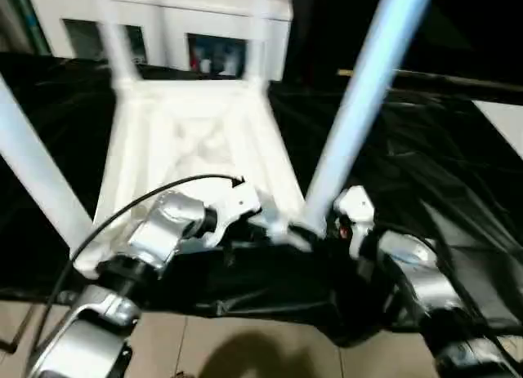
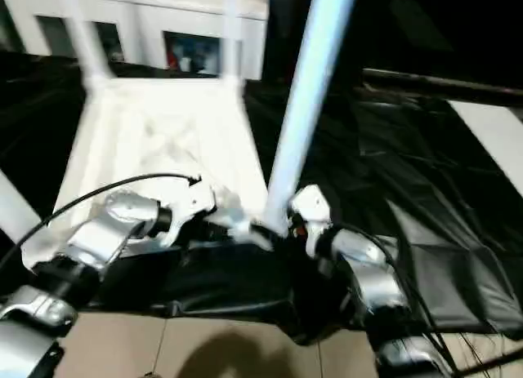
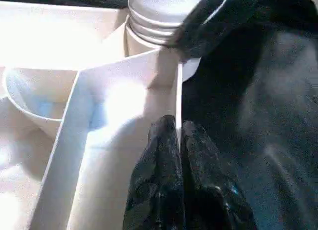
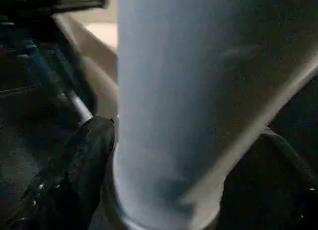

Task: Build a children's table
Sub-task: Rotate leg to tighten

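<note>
The children's table lies upside down on the black-draped work table, its ribbed underside facing up and several white legs standing up from the corner sockets. My left gripper is at the near rim, shut on the thin rim wall beside a corner socket; in the eye views it is. My right gripper sits at the foot of the near right leg, pressed close to the tube just above its socket. The near left leg slants up at the left.
The black cloth covers the work table up to its near edge, with tiled floor below it. A white cabinet with glass doors stands behind. A black cable arcs over my left forearm.
</note>
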`<state>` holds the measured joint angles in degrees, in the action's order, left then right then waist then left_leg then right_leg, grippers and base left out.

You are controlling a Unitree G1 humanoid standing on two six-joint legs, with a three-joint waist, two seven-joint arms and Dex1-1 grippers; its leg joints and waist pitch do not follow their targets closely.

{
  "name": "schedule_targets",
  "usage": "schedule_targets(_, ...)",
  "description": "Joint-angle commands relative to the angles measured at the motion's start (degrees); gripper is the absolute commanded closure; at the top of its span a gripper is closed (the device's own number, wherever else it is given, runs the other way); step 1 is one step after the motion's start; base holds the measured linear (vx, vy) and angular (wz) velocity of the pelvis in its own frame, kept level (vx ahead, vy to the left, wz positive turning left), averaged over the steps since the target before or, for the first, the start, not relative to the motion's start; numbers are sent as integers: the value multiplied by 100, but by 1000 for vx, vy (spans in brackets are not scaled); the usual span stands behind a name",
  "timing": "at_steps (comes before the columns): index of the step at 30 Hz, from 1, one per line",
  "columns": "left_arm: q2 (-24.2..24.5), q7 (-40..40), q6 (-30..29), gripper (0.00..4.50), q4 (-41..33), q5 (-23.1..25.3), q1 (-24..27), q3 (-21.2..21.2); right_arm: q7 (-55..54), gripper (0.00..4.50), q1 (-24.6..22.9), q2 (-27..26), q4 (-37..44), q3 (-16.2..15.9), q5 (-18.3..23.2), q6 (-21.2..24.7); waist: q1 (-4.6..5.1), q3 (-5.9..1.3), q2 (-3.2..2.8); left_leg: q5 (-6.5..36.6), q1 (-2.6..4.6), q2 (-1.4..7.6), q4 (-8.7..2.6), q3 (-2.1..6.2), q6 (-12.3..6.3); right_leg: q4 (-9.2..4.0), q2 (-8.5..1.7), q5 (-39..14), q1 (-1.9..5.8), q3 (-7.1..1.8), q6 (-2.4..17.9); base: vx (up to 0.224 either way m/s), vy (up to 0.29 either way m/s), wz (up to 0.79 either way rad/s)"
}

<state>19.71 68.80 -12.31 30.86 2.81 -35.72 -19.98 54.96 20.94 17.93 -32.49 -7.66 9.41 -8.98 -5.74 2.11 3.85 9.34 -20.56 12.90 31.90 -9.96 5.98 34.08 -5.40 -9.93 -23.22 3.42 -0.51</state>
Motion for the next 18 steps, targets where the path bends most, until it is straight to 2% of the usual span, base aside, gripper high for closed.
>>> schedule_targets(1, -13, 165, 52, 450, 111, -198, 136, 19, 289, 62, -68, 139, 193, -89, 88, 89, 10, -283, 19, 1570, 11, 25, -351, -67, -305, -370, -179, -1267, 258, -173, 1125, 0, 0, 0)
schedule_targets(2, 68, 159, 60, 450, 142, -216, 132, 99, 428, 62, -98, 180, 226, -176, 47, 111, 9, -273, 76, 1582, 4, 20, -352, -69, -305, -388, -197, -1508, 250, -173, 1053, 0, 0, 0)
schedule_targets(4, 120, 167, 46, 450, 112, -231, 153, 126, 471, 62, -71, 163, 149, -201, 5, 80, 14, -267, 73, 1624, 9, 21, -357, -66, -275, -406, -209, -1691, 240, -175, 1005, 0, 0, 0)
schedule_targets(5, 137, 169, 44, 450, 98, -233, 164, 132, 483, 78, -50, 152, 93, -209, -16, 54, 19, -258, 85, 1665, 10, 22, -361, -61, -235, -424, -219, -1901, 227, -177, 942, 0, 0, 0)
schedule_targets(8, 175, 186, 24, 450, 37, -243, 217, 166, 503, 90, 9, 95, -1, -179, -14, 71, 39, -260, 94, 1686, 2, 28, -369, -49, -195, -425, -223, -1993, 227, -172, 902, 0, 0, 0)
schedule_targets(11, 185, 213, -9, 450, -24, -272, 260, 170, 547, 112, 30, 81, 37, -149, 68, 136, 45, -265, 95, 1613, -3, 28, -366, -49, -207, -408, -216, -1863, 231, -175, 924, 0, 0, 0)
schedule_targets(13, 194, 241, -31, 450, -64, -288, 274, 161, 620, 130, 39, 83, 68, -131, 130, 165, 46, -256, 126, 1548, -11, 23, -361, -56, -239, -397, -208, -1768, 232, -175, 943, 0, 0, 0)
schedule_targets(15, 200, 253, -30, 450, -64, -283, 272, 161, 675, 150, 57, 81, 47, -139, 143, 165, 39, -261, 102, 1477, -5, 25, -356, -57, -261, -384, -211, -1651, 234, -177, 980, 0, 0, 0)
schedule_targets(17, 198, 253, -35, 450, -73, -274, 278, 162, 707, 160, 65, 75, -11, -160, 116, 136, 41, -264, 109, 1434, -8, 22, -351, -61, -271, -377, -209, -1574, 239, -175, 1005, 0, 0, 0)
schedule_targets(18, 199, 255, -41, 450, -88, -268, 288, 156, 717, 160, 57, 70, -31, -172, 101, 119, 35, -268, 85, 1428, -3, 20, -350, -60, -268, -374, -210, -1560, 242, -175, 1012, 0, 0, 0)
